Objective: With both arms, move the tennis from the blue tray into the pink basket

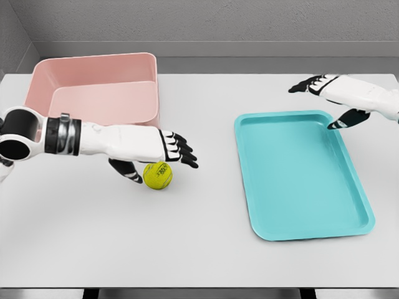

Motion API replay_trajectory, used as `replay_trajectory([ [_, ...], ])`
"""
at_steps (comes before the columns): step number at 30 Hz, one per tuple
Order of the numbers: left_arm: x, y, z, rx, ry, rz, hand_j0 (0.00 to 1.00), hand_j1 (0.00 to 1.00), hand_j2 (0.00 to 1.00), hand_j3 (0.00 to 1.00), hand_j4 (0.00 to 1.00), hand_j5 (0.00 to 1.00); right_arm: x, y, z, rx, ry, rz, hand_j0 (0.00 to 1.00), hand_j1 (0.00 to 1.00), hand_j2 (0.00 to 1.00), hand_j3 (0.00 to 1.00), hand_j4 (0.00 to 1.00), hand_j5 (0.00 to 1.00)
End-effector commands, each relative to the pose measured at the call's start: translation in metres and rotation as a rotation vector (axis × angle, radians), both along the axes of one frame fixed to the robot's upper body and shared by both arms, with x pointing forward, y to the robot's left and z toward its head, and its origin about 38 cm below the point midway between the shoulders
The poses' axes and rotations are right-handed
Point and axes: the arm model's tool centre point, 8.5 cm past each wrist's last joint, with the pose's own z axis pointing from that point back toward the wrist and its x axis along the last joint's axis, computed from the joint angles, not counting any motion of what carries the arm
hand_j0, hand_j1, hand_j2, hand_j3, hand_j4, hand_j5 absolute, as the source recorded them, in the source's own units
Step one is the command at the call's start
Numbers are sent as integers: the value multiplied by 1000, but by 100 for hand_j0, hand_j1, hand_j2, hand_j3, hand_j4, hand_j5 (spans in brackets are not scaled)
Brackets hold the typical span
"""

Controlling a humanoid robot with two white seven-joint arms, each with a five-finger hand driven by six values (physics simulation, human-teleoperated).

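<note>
So the tennis ball (158, 175) is sitting on the white tabletop (199, 249), out of the blue tray (299, 180) and just in front of the pink basket (93, 87). The left robot hand (165, 156) hovers right over it with fingers spread and thumb down beside the ball, not closed on it as far as I can tell (it might be brushing the top, hard to say). Biggest risk here: a ball on a flat surface rolls if you poke it, so if the fingers come down off-centre it probably squirts away toward the tray or the table edge. Even with a good grip, the near basket wall is tall, so a low lift could bump it. Further back, the right robot hand (340, 99) hangs loose and empty over the tray's far corner.
</note>
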Motion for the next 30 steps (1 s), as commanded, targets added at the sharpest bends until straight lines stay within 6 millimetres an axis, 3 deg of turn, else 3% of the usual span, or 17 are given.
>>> replay_trajectory([
  [1,3,0,-5,14,13,29,100,100,100,100,100,100,0,2,0,12,1,1,100,100,100,100,100,100],
  [7,15,15,-13,46,25,94,100,100,100,100,100,100,0,3,1,14,-4,4,100,100,100,100,100,100],
  [21,7,-8,-32,125,-12,23,100,100,100,100,100,100,-1,4,-2,13,3,6,100,100,100,100,100,100],
  [28,9,-5,-31,124,-7,33,100,100,100,100,100,100,-2,5,-4,11,8,9,100,100,100,100,100,100],
  [30,18,2,-33,136,-4,65,100,100,100,100,100,100,-2,5,-4,11,8,9,100,100,100,100,100,100],
])
